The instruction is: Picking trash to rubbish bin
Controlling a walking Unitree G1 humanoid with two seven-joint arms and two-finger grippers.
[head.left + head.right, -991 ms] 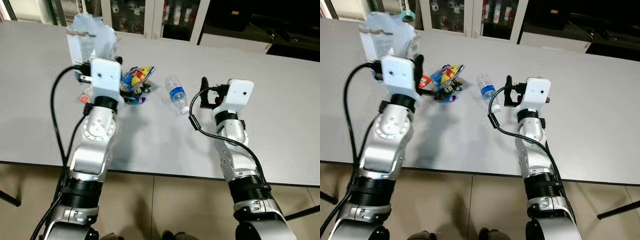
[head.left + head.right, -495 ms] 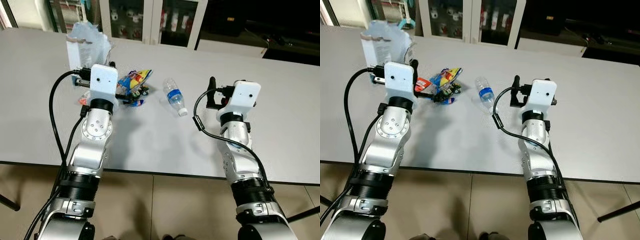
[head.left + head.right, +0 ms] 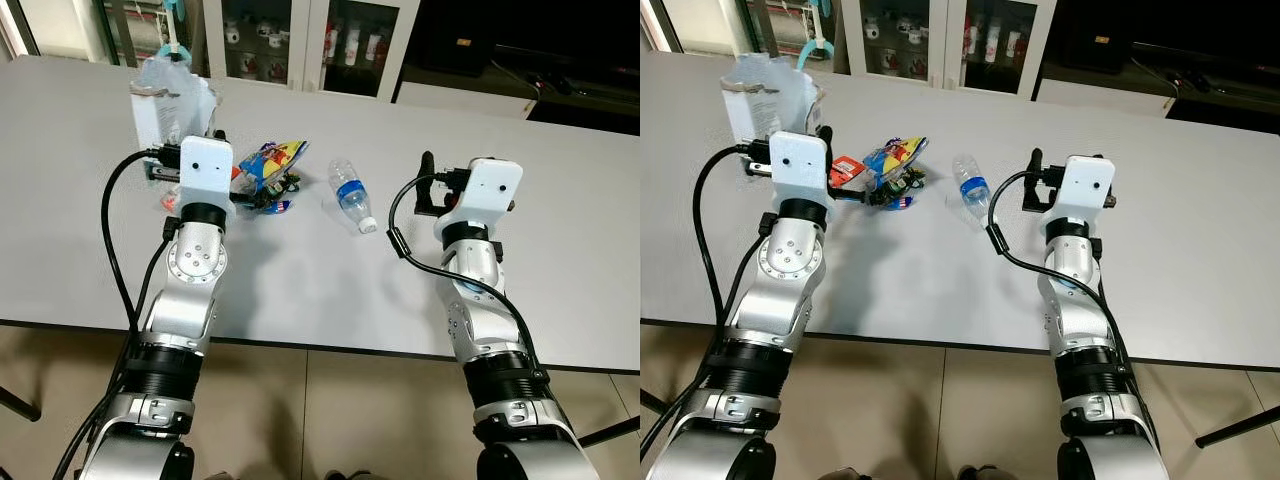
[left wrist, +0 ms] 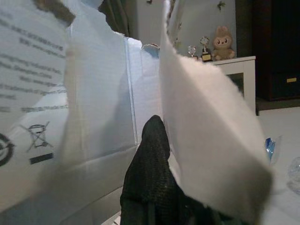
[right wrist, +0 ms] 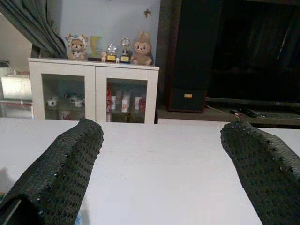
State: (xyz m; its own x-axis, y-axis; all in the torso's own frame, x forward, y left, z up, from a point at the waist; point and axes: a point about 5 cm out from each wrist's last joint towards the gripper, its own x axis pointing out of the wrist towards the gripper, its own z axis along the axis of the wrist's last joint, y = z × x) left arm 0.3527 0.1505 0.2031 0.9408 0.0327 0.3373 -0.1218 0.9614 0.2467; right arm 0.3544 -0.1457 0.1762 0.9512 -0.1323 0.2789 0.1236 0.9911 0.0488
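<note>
The left gripper [image 4: 154, 154] was raised above the table [image 3: 300, 290], its forearm rising steeply from the near edge, and one black finger [image 4: 151, 178] lay against the inside of a torn white paper bag [image 3: 172, 105]; the bag's wall ran between the fingers, so the gripper was closed on the bag's edge, holding it upright and open. Just beside the bag, toward the bottle, lay a heap of bright snack wrappers [image 3: 262, 175], with a small red wrapper [image 3: 845, 170] at the bag's foot.

The plastic bottle [image 3: 349, 193], clear with a blue label and white cap, lay on its side on the table between the wrappers and the right gripper [image 5: 159, 168]. That gripper hovered near the bottle, on the side away from the bag, its forearm bent upward at the elbow and its two fingers [image 5: 65, 164] spread wide with nothing between them. Past the table stood a white glass-fronted cabinet [image 5: 93, 93].
</note>
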